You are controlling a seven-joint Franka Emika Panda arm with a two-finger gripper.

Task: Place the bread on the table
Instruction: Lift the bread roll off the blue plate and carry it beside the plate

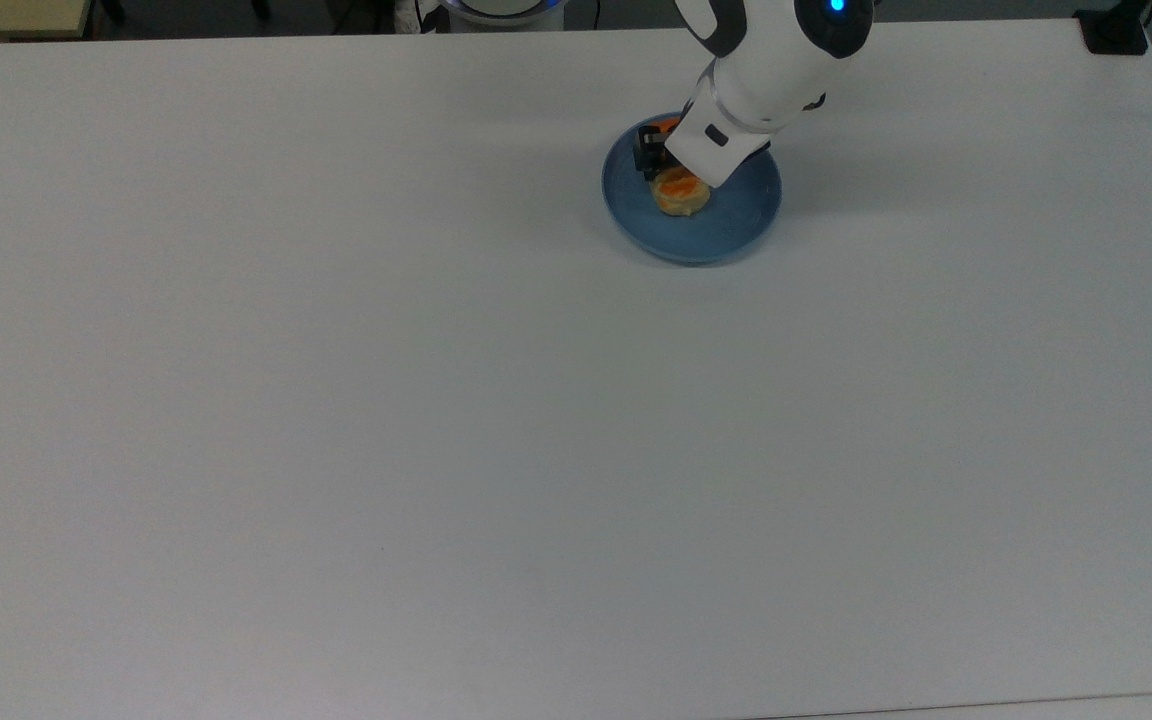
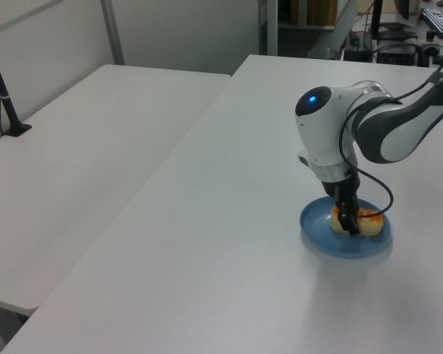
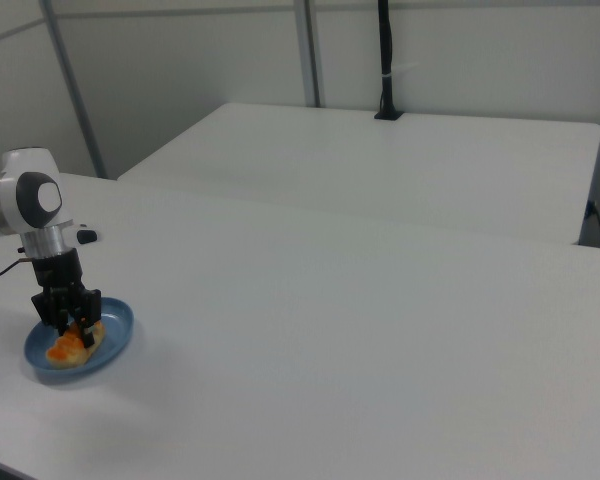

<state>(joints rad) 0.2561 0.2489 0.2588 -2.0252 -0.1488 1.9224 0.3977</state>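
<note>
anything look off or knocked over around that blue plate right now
Nothing stands out. The small oblong tan bread with orange lumps lies whole on the round blue plate, which sits flat on the plain white table. The black two-finger tool is down at the bread, with no crumbs or spills around it.

No text, label, brand, number or sign can be read in any view.
</note>
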